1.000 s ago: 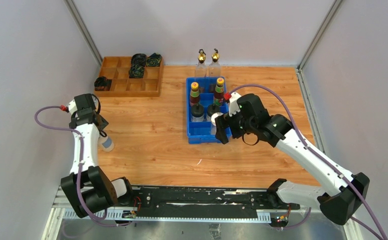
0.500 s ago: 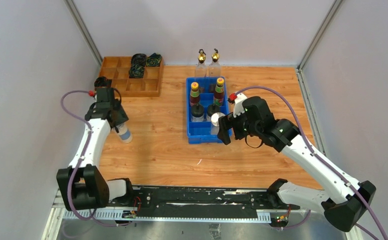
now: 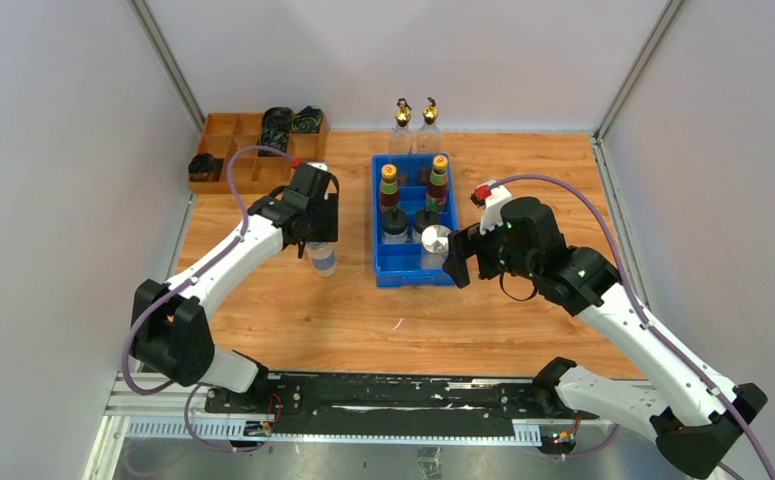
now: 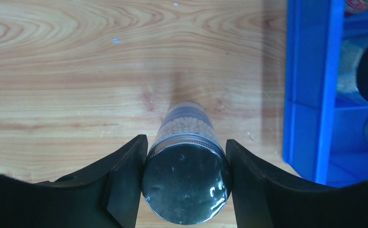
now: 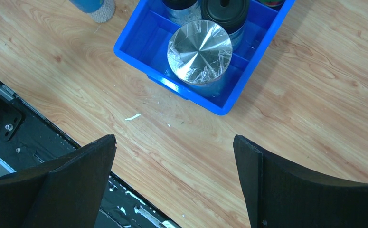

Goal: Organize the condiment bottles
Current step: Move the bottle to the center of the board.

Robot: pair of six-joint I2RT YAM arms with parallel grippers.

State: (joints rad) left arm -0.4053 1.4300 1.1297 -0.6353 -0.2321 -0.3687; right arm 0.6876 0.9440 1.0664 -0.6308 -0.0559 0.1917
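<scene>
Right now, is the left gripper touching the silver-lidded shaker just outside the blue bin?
Touching. The left wrist view shows the left gripper with both fingers pressed against opposite sides of the shaker, no gap showing.

Bin (image 3: 403, 275) blue; shaker (image 4: 186, 190) silver lid, blue band; fingers (image 4: 125, 180) black; table (image 3: 363, 320) light wood-grain

Bare wooden table (image 3: 363, 320) lies open near and left of the blue plastic bin (image 3: 403, 279); its near-left compartment stands free, a silver-lidded shaker (image 3: 435, 239) filling the near-right.
</scene>
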